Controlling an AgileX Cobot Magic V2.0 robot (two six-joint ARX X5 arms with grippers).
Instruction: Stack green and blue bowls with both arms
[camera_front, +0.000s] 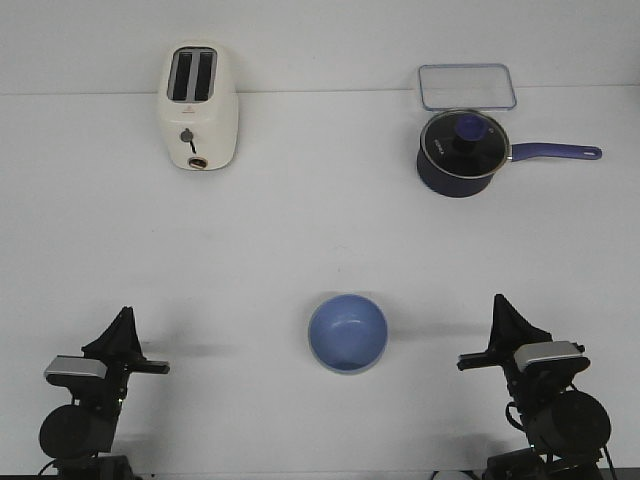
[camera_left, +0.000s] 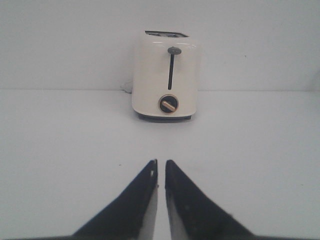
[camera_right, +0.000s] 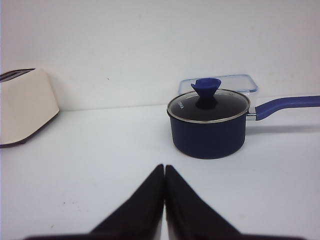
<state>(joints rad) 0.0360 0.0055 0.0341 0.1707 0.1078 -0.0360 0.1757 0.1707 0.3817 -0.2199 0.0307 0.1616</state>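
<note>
White table (camera_front: 300, 230) | blue bowl (camera_front: 347, 333) upright near front, between both arms | left gripper (camera_left: 161, 167) fingers nearly together, empty | right gripper (camera_right: 164, 170) pressed together, empty

The bowl (camera_front: 347, 333) is soft blue. The toaster (camera_front: 197, 108) is cream. The pot (camera_front: 460, 153) is dark blue with a purple-blue handle. The bench (camera_front: 300, 240) is white. Both jaws are black.

A white worktop (camera_front: 300, 220) carries a cream two-slot toaster (camera_front: 197, 107) at the far left. At the far right stands a dark navy saucepan (camera_front: 458, 153) with glass lid, handle pointing right, a clear lidded container (camera_front: 466, 87) just behind it.
</note>
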